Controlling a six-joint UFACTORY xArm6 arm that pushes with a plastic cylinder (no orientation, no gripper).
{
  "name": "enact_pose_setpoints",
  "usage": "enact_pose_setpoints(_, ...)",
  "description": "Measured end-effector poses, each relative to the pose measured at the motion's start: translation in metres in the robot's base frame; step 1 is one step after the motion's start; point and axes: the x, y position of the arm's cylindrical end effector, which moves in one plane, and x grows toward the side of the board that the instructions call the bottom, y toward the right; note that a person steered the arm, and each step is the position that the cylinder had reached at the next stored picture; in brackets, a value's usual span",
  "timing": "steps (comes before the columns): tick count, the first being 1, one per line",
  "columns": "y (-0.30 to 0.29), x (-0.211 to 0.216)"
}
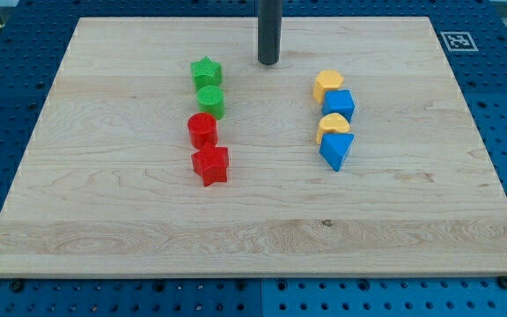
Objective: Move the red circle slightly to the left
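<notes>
The red circle (202, 129) stands left of the board's middle, in a column of blocks. A green circle (210, 101) touches it from above and a green star (206, 72) tops the column. A red star (210, 165) sits just below the red circle. My tip (268, 62) rests on the board near the view's top centre, up and to the right of the red circle, right of the green star, touching no block.
On the right stands a second column: a yellow block (327, 84), a blue cube (339, 105), a yellow block (333, 123) and a blue triangular block (336, 150). The wooden board (104, 220) lies on a blue pegboard table.
</notes>
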Motion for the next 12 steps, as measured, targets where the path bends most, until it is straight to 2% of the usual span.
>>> enact_pose_setpoints(8, 0.002, 0.004)
enact_pose_setpoints(9, 0.002, 0.024)
enact_pose_setpoints(12, -0.01, 0.134)
